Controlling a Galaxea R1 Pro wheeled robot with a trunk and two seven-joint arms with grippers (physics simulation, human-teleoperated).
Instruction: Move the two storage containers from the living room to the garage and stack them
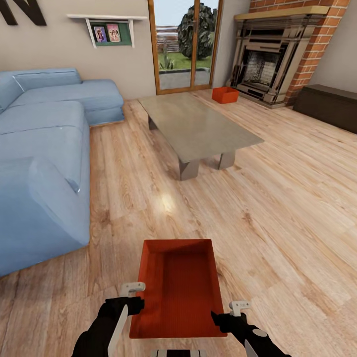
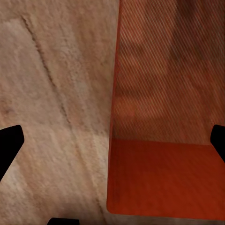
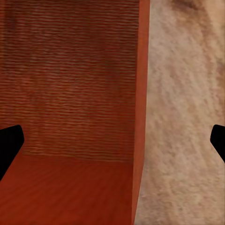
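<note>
Claws (image 1: 133, 297) astride container (image 1: 179, 287), plank floor (image 1: 277, 208)

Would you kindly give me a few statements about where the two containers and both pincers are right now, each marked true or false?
1. The near storage container sits on the wood plank floor between the left pincer and right pincer. True.
2. The far storage container rests on the coffee table. False: it is on the floor beyond the table, near the fireplace.
3. Both pincers straddle the near container's side walls with their fingers apart. True.
4. The near container holds a stack of books. False: it is empty.
5. The sofa is dark green. False: it is pale blue.
</note>
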